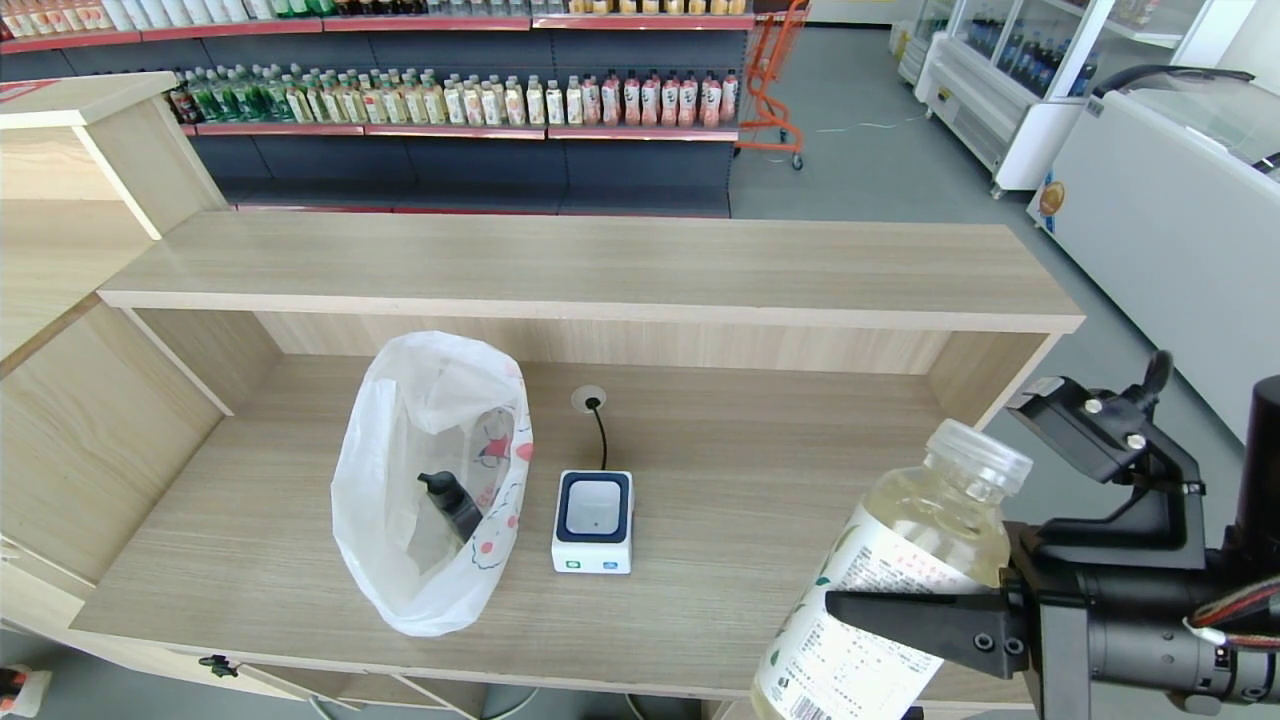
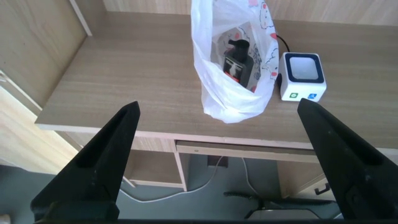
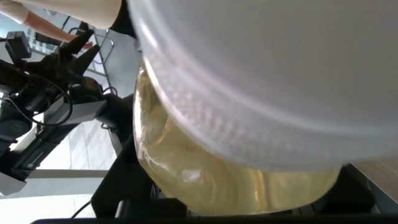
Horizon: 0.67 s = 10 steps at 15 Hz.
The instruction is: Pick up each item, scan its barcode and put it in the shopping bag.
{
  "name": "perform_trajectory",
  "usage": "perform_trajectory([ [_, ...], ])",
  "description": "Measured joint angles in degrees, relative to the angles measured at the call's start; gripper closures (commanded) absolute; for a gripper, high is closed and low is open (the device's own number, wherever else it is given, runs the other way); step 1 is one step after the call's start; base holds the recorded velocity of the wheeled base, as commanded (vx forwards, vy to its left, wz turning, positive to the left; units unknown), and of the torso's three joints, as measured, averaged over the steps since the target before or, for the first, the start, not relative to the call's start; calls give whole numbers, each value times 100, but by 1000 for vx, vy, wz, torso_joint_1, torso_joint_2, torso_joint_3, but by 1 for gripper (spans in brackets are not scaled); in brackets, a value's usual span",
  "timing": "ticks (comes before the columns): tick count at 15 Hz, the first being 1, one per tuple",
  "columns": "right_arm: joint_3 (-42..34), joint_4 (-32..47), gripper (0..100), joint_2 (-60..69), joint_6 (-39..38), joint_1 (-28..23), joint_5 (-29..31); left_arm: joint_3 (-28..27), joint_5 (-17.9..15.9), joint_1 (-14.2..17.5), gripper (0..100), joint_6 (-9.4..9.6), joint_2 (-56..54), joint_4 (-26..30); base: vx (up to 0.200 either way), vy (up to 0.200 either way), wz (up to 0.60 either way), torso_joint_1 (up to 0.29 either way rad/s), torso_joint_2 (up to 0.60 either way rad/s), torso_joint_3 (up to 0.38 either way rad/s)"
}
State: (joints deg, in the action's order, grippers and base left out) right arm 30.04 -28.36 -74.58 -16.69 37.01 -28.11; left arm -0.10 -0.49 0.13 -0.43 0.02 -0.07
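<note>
Two claws to report on from my seat at the remote station. My right claw (image 1: pixel 905 612) is pinching a clear plastic bottle of pale yellow drink (image 1: pixel 900 570), with one black finger across the front of its white label. The bottle is tilted, white cap up and leaning away from me, and it's held off the near right corner of the light wood tabletop (image 1: pixel 750 500). On the right wrist cam that cap (image 3: pixel 261 74) is right up against the lens, with the yellow liquid just under it.

My left claw (image 2: pixel 217 106) is spread wide with nothing between the fingers, hanging off the near edge of the tabletop in front of the thin white plastic shopping bag (image 2: pixel 233 62). The bag (image 1: pixel 430 480) stands upright with its mouth gaping, and there's a black bottle (image 1: pixel 452 505) with a nozzle-type top inside it, leaning a bit.

Just beside the bag, on its right, sits the small white scanner box (image 1: pixel 593 520) with a dark-framed window facing up. Its black cable (image 1: pixel 600 435) runs back to a round hole in the tabletop. The drink bottle is well apart from the scanner, off to the right.
</note>
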Motion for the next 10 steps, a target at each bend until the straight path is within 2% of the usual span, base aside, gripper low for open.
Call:
perform_trajectory([
  [6, -24, -7, 100, 30, 343, -16, 66, 0, 0, -2, 0, 2, 0, 0, 0, 0, 0, 0, 0, 0],
  [8, -24, -16, 100, -33, 958, -123, 327, 0, 0, -2, 0, 0, 0, 0, 0, 0, 0, 0, 0, 0],
  [10, -38, -121, 100, -182, 1972, -440, 474, 0, 2, -2, 0, 0, 0, 0, 0, 0, 0, 0, 0, 0],
])
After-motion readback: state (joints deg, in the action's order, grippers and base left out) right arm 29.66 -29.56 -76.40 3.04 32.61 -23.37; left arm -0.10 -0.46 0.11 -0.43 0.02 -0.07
